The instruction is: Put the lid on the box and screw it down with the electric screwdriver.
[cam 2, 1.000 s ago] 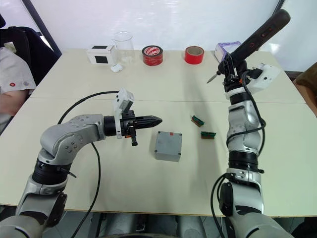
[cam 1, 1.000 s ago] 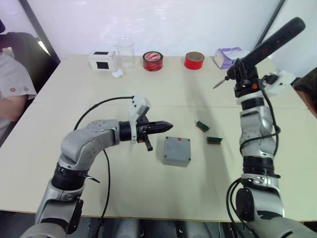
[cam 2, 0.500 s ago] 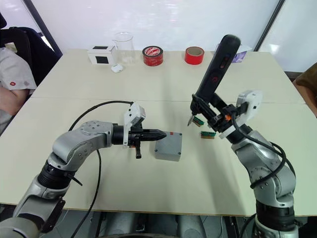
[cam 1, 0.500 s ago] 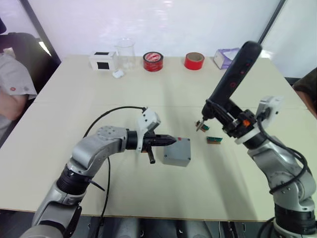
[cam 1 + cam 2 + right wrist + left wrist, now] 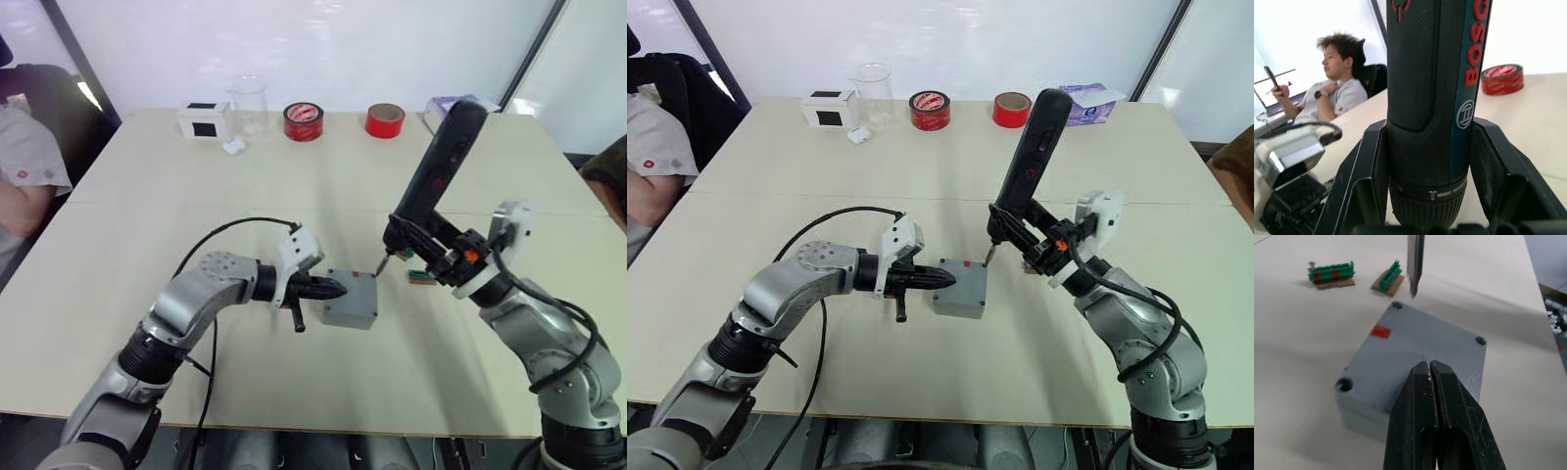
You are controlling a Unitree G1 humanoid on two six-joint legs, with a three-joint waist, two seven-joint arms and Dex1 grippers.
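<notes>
The grey lid (image 5: 1420,350), with a small red spot, lies on the grey box (image 5: 350,300) near the table's middle. My left gripper (image 5: 338,289) is shut on nothing, and its fingertips (image 5: 1422,377) rest on the lid's left edge. My right gripper (image 5: 439,258) is shut on the electric screwdriver (image 5: 438,176), a long dark tool tilted up and away to the right. Its thin metal bit (image 5: 1414,264) points down at the screw hole in the lid's far right corner. The box's inside is hidden.
Two small green connector pieces (image 5: 1332,274) lie just right of the box. Along the far edge stand a white box with a black patch (image 5: 204,119), a clear beaker (image 5: 248,101), two red tape rolls (image 5: 303,120) and a purple tissue box (image 5: 1085,98). A person (image 5: 1334,83) sits at the table's left.
My right arm swung down and left, bringing the screwdriver's bit from high over the table's right side to the lid's far right corner. My left gripper moved down until it met the box.
</notes>
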